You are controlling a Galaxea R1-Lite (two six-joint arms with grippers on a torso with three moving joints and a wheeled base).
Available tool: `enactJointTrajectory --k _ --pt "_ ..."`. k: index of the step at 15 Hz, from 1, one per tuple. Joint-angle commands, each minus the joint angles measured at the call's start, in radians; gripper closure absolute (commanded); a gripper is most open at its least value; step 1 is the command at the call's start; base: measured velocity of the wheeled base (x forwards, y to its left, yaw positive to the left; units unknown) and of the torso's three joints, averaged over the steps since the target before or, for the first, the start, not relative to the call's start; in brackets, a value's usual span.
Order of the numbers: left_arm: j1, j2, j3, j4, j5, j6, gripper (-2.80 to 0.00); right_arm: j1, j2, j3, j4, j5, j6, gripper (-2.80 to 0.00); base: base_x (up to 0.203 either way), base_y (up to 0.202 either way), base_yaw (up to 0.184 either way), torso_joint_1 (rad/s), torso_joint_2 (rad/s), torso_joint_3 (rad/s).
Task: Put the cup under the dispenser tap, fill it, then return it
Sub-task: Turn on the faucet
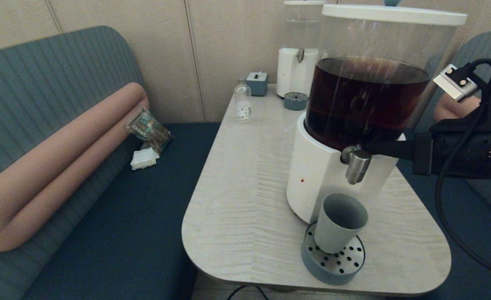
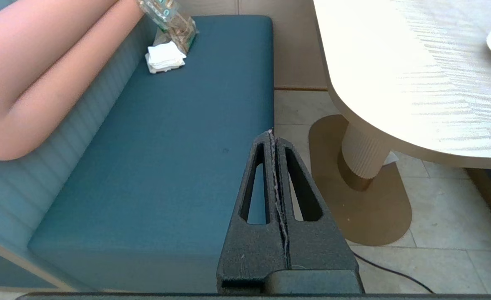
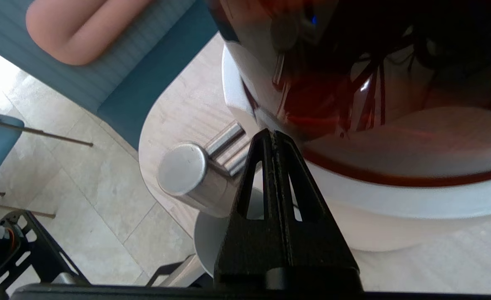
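The grey-blue cup (image 1: 339, 227) stands on a round perforated drip tray (image 1: 333, 262), right below the steel dispenser tap (image 1: 357, 166) of the big white-based dispenser (image 1: 312, 175). The cup's inside looks plain grey and no stream shows. My right gripper (image 1: 364, 146) reaches in from the right, shut and holding nothing, its tips against the tap's neck just behind the spout. In the right wrist view the right gripper (image 3: 274, 134) sits beside the tap (image 3: 183, 171), with the cup (image 3: 210, 241) below. My left gripper (image 2: 272, 133) is shut and empty, parked over the blue bench.
On the pale table (image 1: 245, 187), far side, stand a small clear bottle (image 1: 243, 104), a grey box (image 1: 256, 83), a smaller dispenser (image 1: 297, 62) and its drip tray (image 1: 295, 101). The blue bench (image 1: 116, 216) with a pink bolster lies left.
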Motion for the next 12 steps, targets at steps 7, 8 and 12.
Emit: enactJointTrajectory --k 7,8,12 --pt "0.0 0.0 0.0 0.0 0.0 0.0 0.0 0.001 0.012 0.003 -0.009 0.012 -0.002 0.0 0.0 0.0 0.0 0.0 0.0 0.0" --pt "0.0 0.0 0.002 0.0 0.0 0.0 0.0 0.001 0.014 0.002 -0.009 0.016 -0.002 0.0 0.0 0.0 0.0 0.0 0.0 0.0" --pt "0.0 0.0 0.002 0.0 0.001 0.0 0.0 0.008 0.019 -0.007 -0.01 0.026 -0.002 0.0 0.0 0.0 0.0 0.0 0.0 0.0"
